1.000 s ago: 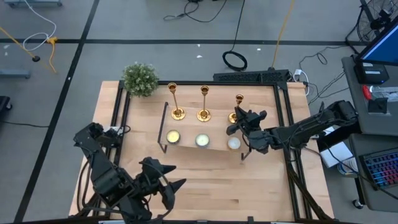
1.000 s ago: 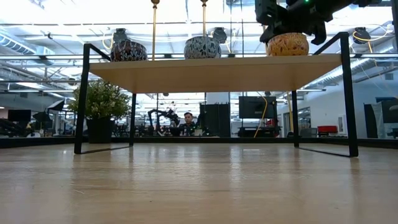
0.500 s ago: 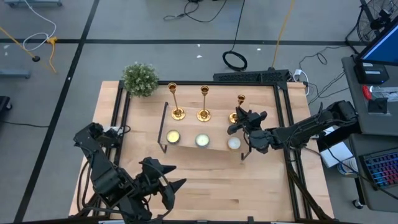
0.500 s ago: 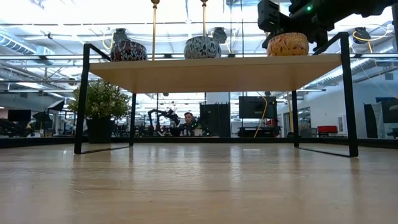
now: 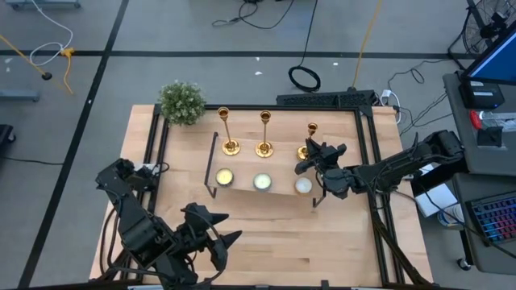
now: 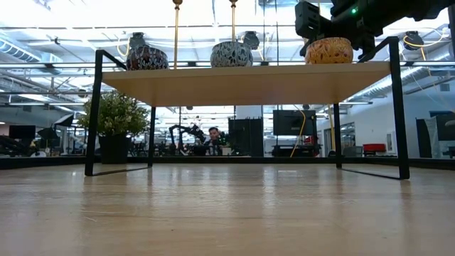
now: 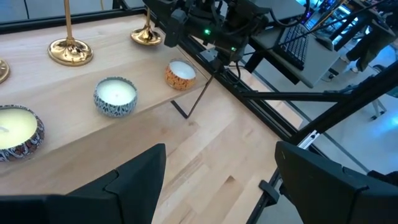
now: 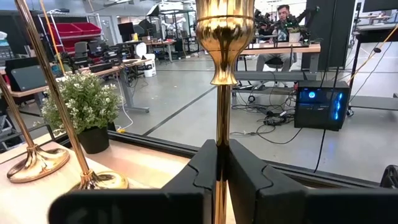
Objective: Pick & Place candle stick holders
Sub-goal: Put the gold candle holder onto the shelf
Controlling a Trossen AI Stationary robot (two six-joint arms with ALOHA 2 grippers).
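Observation:
Three gold candlestick holders stand in a row at the back of a wooden shelf [image 5: 242, 167] with a black wire frame: left [image 5: 230, 133], middle [image 5: 264, 135] and right [image 5: 310, 137]. My right gripper [image 5: 309, 155] reaches in from the table's right side and is shut on the right holder [image 8: 224, 37]. The other two stand by their round bases [image 8: 36, 163] on the shelf. My left gripper [image 5: 230, 242] waits open and empty near the table's front edge, as the left wrist view [image 7: 217, 168] shows. My right gripper pinches the right holder's thin stem [image 8: 222, 121] between its two fingers, well below the cup top. The fingers come about level from the table's right side and lie across the stem. The holder stands upright; its base [image 7: 147, 36] is at the shelf top.
Three small candles in patterned pots [image 5: 224, 177] [image 5: 262, 182] [image 5: 302, 185] sit along the shelf's front. A potted green plant [image 5: 181, 102] stands at the table's far left. Bare wooden table [image 5: 306, 242] lies in front of the shelf. A person sits in the room beyond [image 6: 211, 137].
My right gripper, shut on the right holder's stem, has shifted a little toward the table's right edge, and the holder's cup top has moved with it. It has then kept still.

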